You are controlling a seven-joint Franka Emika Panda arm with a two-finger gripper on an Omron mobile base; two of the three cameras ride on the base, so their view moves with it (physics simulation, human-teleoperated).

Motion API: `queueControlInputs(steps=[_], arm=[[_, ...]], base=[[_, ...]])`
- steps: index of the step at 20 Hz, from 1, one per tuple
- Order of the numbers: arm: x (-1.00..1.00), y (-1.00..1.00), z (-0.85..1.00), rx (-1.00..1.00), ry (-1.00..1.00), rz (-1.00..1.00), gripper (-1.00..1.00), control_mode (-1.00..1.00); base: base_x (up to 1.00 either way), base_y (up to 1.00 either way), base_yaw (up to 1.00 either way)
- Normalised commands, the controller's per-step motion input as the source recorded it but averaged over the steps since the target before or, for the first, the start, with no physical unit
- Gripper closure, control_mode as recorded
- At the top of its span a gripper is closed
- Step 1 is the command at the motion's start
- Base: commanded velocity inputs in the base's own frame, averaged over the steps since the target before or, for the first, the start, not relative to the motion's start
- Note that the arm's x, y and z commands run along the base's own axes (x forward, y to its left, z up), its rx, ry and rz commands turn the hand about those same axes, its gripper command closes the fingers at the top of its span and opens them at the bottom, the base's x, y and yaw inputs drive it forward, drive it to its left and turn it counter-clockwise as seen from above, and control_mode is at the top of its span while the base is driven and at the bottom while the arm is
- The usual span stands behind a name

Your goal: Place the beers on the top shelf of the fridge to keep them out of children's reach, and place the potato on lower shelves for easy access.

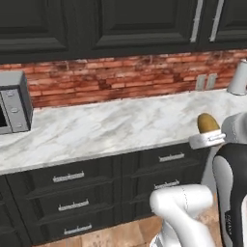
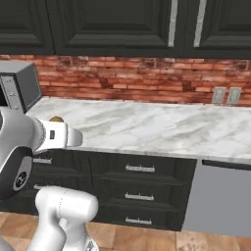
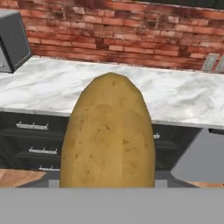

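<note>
the potato sits upright in my claw, golden-brown and speckled, its rounded tip pointing away from my hand and its lower end tucked down between my fingers. my claw is clamped on it, the jaws held partway apart by its width. in the hand view it stands in front of everything else, held in the air, not touching any surface.

in the left base view the potato shows as a small oval lump poking up above the white end of my arm, at the right side of the picture, just in front of the edge of the table. in the right base view just a sliver of the potato peeks over the top of my wrist at the left, near the front edge of the table.

the table is pale marble with grey veining. under it run dark drawers with silver bar handles. behind it rises a red brick wall, with two grey outlet plates at its right end, and dark upper cabinets hang above. a grey microwave stands on the table at the far left, well apart from the potato. a pale rounded object stands at the right end of the table; i cannot tell what it is. below the table, at the right, a flat grey appliance front sits beside the drawers.
</note>
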Motion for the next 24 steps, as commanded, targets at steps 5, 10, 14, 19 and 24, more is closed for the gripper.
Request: queueControlInputs(steps=[5,10,14,19,24], arm=[[0.00,0.00,0.00,0.00,0.00,0.00,1.00,1.00],[0.00,0.00,0.00,0.00,0.00,0.00,1.00,1.00],[0.00,0.00,0.00,0.00,0.00,0.00,1.00,1.00],[0.00,0.00,0.00,0.00,0.00,0.00,1.00,1.00],[0.00,0.00,0.00,0.00,0.00,0.00,1.00,1.00]], base=[[0.00,0.71,0.68],[0.00,0.69,0.71],[0.00,0.77,0.62],[0.00,0.90,0.57],[0.00,1.00,0.51]])
